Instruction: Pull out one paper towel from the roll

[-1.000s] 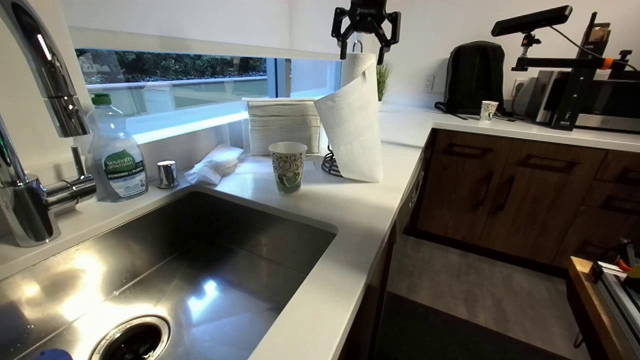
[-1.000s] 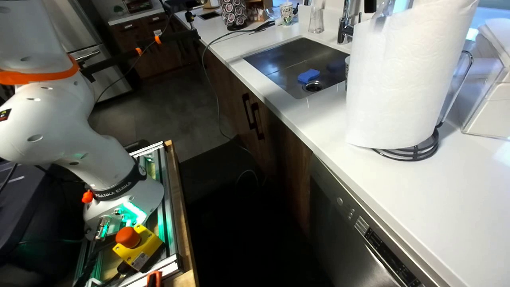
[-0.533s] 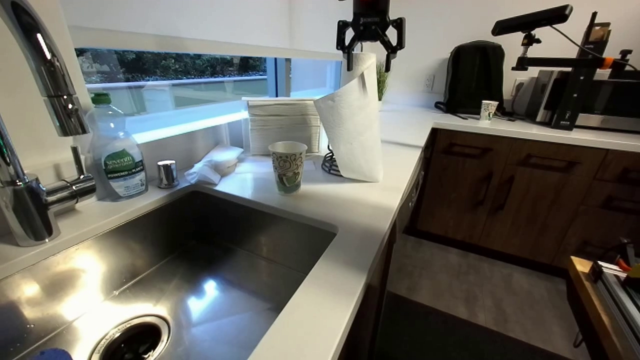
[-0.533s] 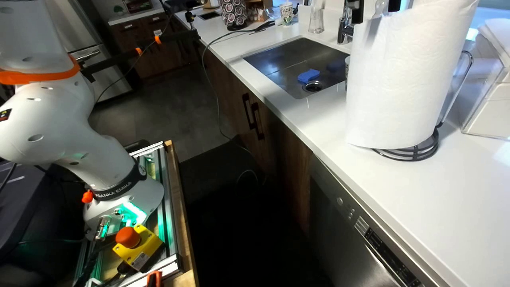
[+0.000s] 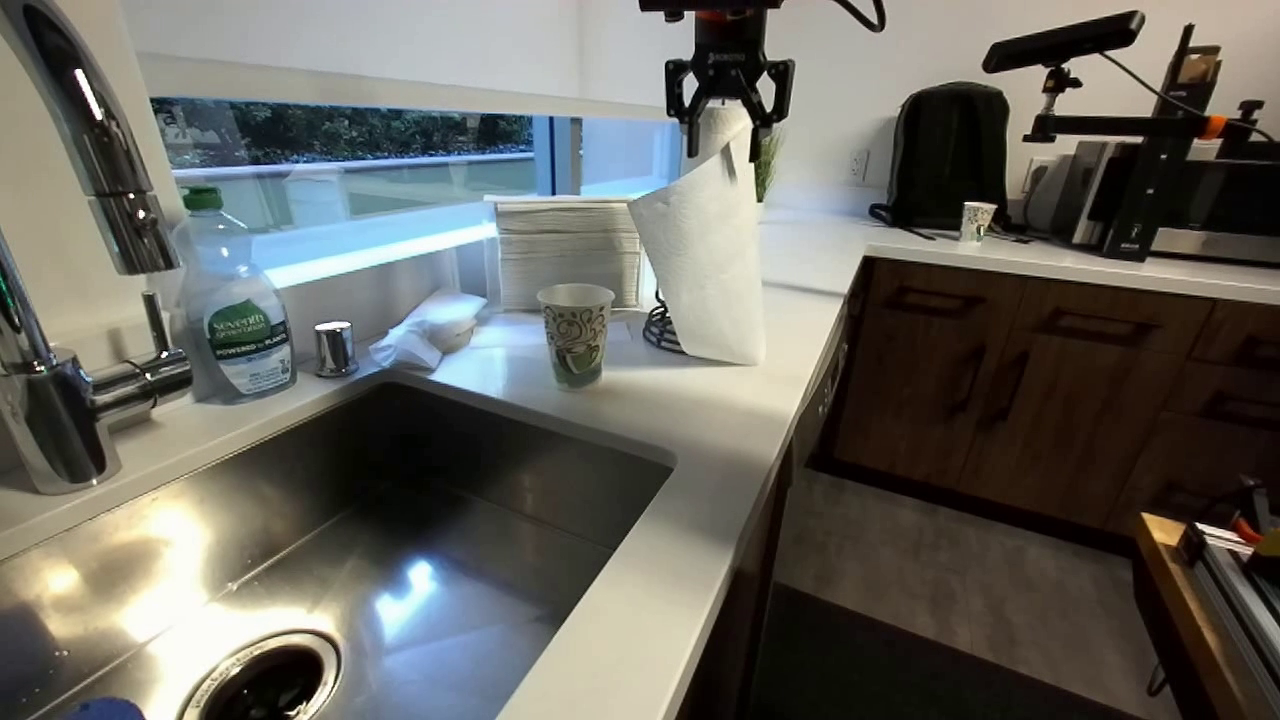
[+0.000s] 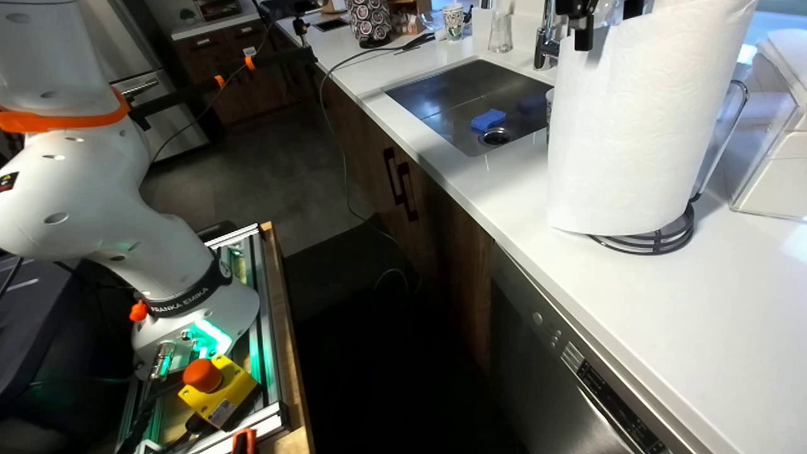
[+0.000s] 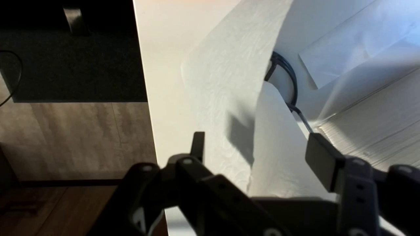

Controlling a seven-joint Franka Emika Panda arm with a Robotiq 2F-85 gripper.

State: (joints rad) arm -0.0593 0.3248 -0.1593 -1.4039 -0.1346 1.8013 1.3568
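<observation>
A cup (image 5: 577,338) stands between roll (image 6: 649,126) and sink (image 5: 560,480).

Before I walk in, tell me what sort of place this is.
Very likely a kitchen; home or office, I cannot tell. A steel sink is set into the counter, a soap bottle stands by the faucet, and what looks like a dishwasher is built in beneath.

soap bottle (image 5: 246,335), patterned cup (image 5: 576,335), dark backpack (image 5: 950,155)
</observation>
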